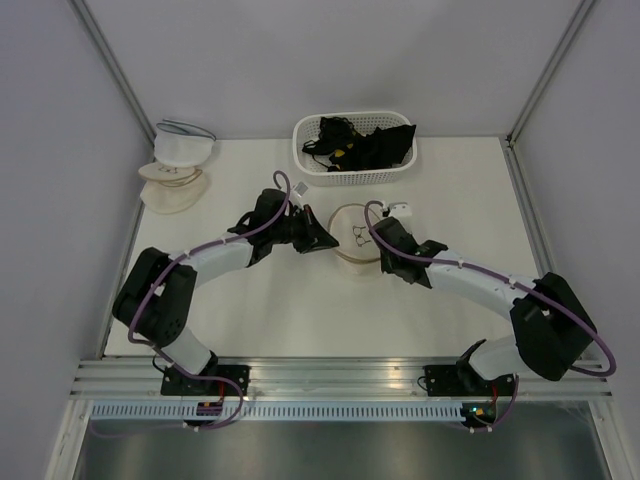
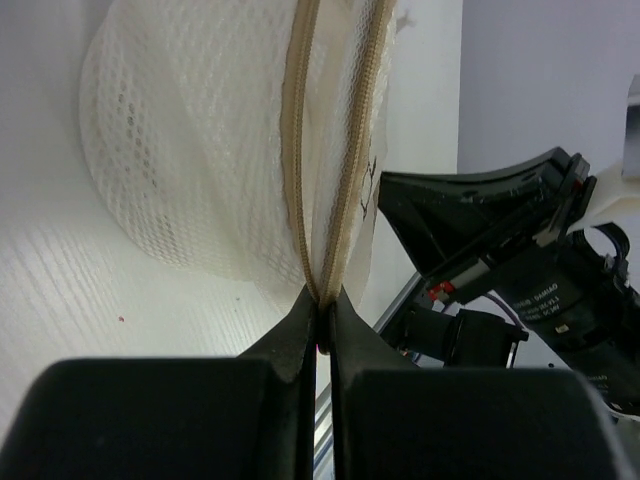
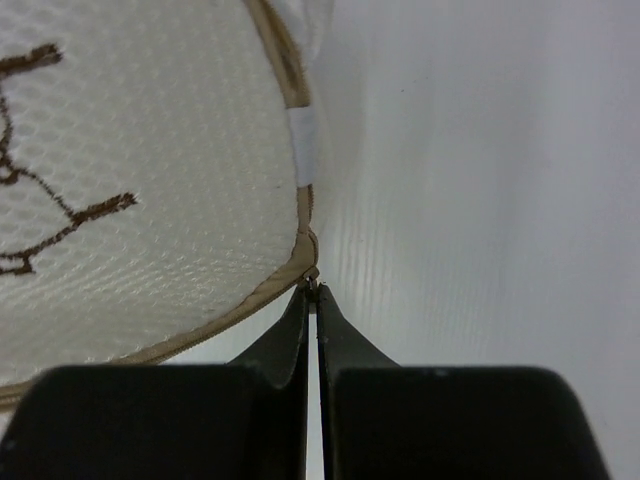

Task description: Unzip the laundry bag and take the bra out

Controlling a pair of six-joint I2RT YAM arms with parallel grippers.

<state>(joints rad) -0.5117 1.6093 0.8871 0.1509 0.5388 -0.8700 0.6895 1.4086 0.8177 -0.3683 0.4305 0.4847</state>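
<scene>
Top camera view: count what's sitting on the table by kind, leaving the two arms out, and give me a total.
Round cream-beige mesh laundry bag: 1
Stack of cream and white dome-shaped mesh pouches: 1 stack, number within unclear
White slotted plastic basket: 1
Heap of black garments in the basket: 1
Total: 4
</scene>
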